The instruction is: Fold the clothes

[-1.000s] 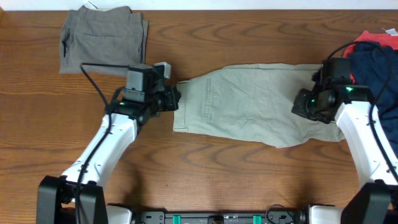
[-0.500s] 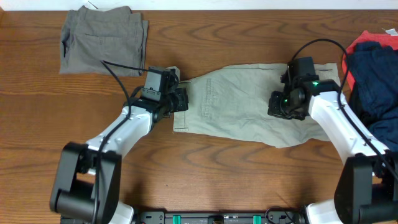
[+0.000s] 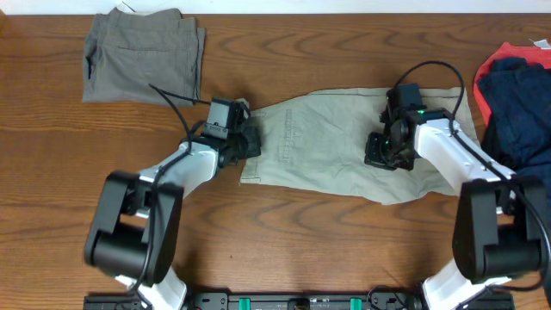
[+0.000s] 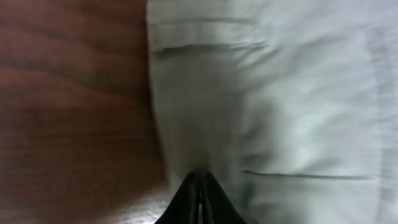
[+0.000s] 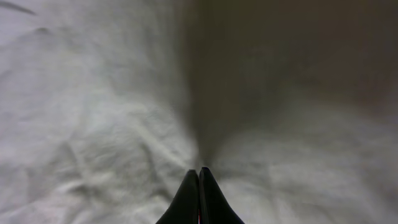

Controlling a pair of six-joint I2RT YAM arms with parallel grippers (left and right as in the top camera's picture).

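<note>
Pale khaki trousers (image 3: 327,142) lie flat across the middle of the table, waistband to the left. My left gripper (image 3: 250,142) is shut, with its tips at the waistband edge. In the left wrist view the closed black tips (image 4: 200,178) rest where the khaki cloth (image 4: 280,93) meets the wood. My right gripper (image 3: 380,155) is shut too and sits low over the leg part. In the right wrist view its tips (image 5: 199,172) point onto wrinkled khaki fabric (image 5: 93,112). No cloth shows between either pair of fingers.
Folded grey-olive trousers (image 3: 142,52) lie at the back left. At the right edge a navy garment (image 3: 516,103) is heaped on a red one (image 3: 508,53). Bare wooden table (image 3: 344,250) runs along the front.
My right gripper has slid left across the khaki trousers toward their middle. The left gripper has edged right onto the waistband. The trousers' outline looks unchanged.
</note>
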